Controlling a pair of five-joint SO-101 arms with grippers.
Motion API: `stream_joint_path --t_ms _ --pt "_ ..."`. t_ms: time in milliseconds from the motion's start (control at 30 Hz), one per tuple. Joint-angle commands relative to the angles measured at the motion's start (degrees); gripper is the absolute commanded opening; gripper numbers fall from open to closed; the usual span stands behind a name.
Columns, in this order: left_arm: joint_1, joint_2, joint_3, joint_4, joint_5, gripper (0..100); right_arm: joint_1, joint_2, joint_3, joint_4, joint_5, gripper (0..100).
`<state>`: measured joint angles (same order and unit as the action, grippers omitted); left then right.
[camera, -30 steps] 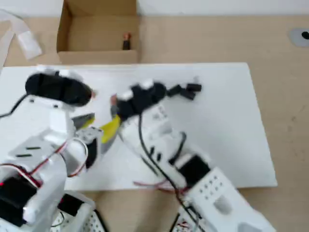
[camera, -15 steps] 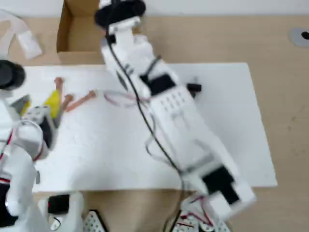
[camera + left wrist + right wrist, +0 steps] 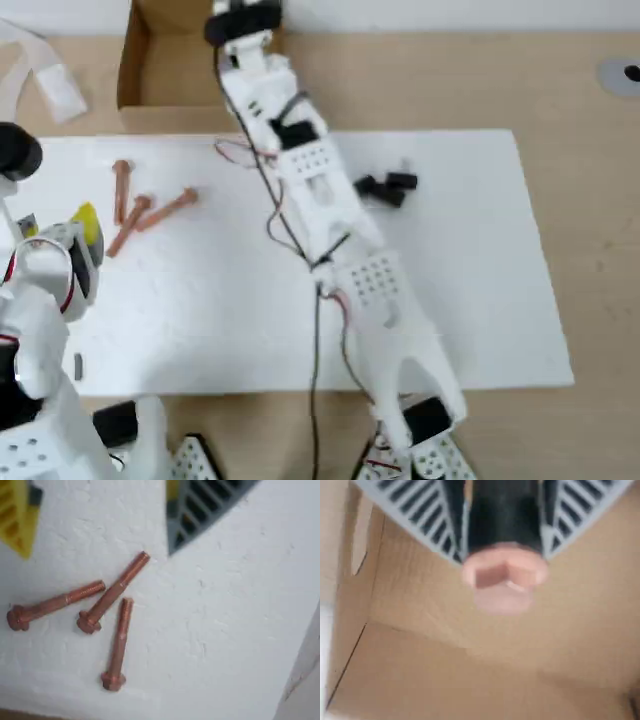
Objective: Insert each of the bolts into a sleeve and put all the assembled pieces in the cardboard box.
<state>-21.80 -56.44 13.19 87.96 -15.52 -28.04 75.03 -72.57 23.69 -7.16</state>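
Observation:
My right gripper [image 3: 243, 22] is held over the cardboard box [image 3: 133, 70], with its arm stretched across the white foam board [image 3: 470, 280]. In the right wrist view the right gripper [image 3: 502, 555] is shut on a black sleeve with a copper bolt [image 3: 503, 576] in it, the bolt head pointing down at the box floor [image 3: 420, 670]. Three loose copper bolts [image 3: 140, 210] lie on the board's left part. My left gripper [image 3: 75, 235] stands beside them. Above the bolts [image 3: 112, 597] the left gripper [image 3: 95, 540] is open and holds nothing. Black sleeves [image 3: 385, 187] lie mid-board, just right of the right arm.
A white paper strip [image 3: 50, 85] lies on the wooden table left of the box. A grey round thing [image 3: 620, 75] sits at the table's far right edge. The board's far right edge is bare.
The right arm swung from mid-board up over the box with the assembled piece. The left arm drew back to the left, uncovering the three bolts.

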Motion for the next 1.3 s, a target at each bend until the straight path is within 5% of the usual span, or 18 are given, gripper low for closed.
stream_joint_path --t_ms 0,267,667,1267 --pt "-1.0 0.0 1.8 -1.1 -0.1 19 1.1 10.1 -17.5 -1.8 3.1 0.9" --pt "-0.6 0.0 5.9 -1.4 0.1 19 0.7 14.3 -22.5 8.4 4.7 16.7" --pt "-0.9 9.3 14.3 -16.1 0.2 19 1.0 9.5 -23.0 15.6 4.5 24.9" --pt "-0.5 73.5 -34.7 -8.4 0.1 19 1.1 -8.3 -22.9 35.7 4.5 24.7"
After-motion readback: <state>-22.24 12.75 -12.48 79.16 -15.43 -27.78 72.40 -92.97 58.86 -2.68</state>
